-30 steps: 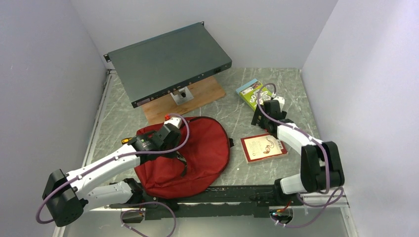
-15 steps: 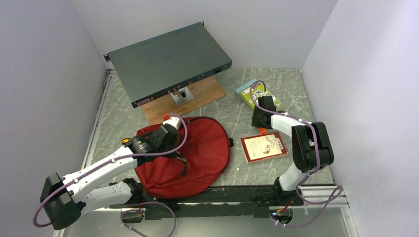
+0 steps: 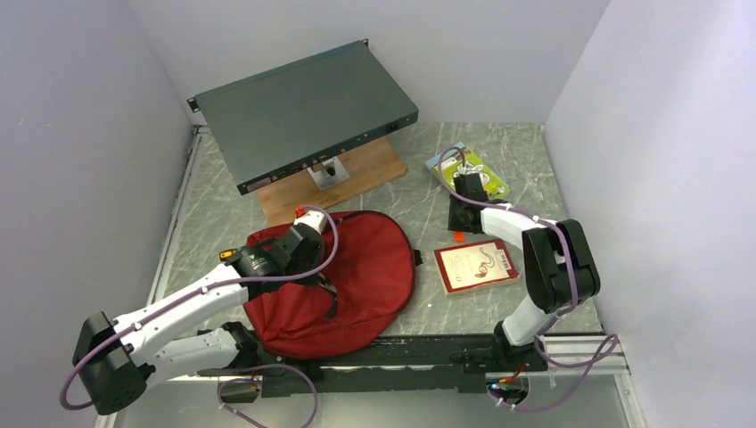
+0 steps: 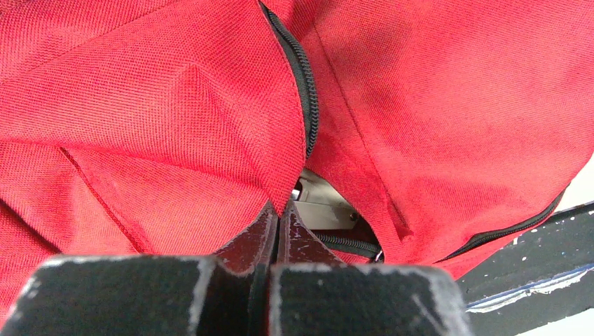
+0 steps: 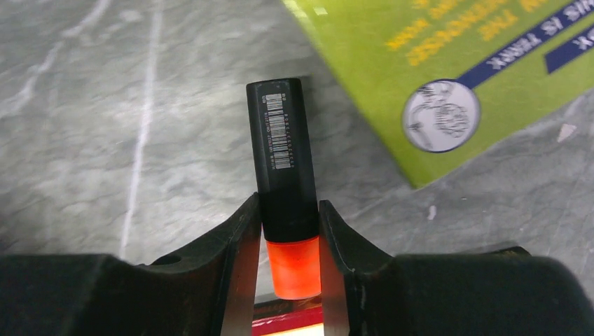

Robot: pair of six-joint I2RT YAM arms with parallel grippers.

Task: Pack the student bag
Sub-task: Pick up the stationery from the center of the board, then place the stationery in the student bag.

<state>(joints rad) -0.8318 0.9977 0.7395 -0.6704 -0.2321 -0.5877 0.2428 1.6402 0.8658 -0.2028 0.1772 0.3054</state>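
Clamps the left pincer (image 4: 279, 211) shut on what looks like a fold of the red student bag (image 3: 374, 267), slumped at the near left of the surface (image 3: 214, 223), and grips a black, orange-ended marker (image 5: 282, 161) in the right pincer (image 5: 289, 234) beside a green book (image 5: 420, 56).

You have a grey marbled table (image 3: 223, 214) with four things lying flat on it. A wooden board (image 3: 379, 168) sits toward the far side, and the dark red backpack (image 3: 374, 267) is near the front. A red-bordered book (image 3: 477, 266) lies just right of the backpack, with a green book (image 3: 490, 174) beyond it.
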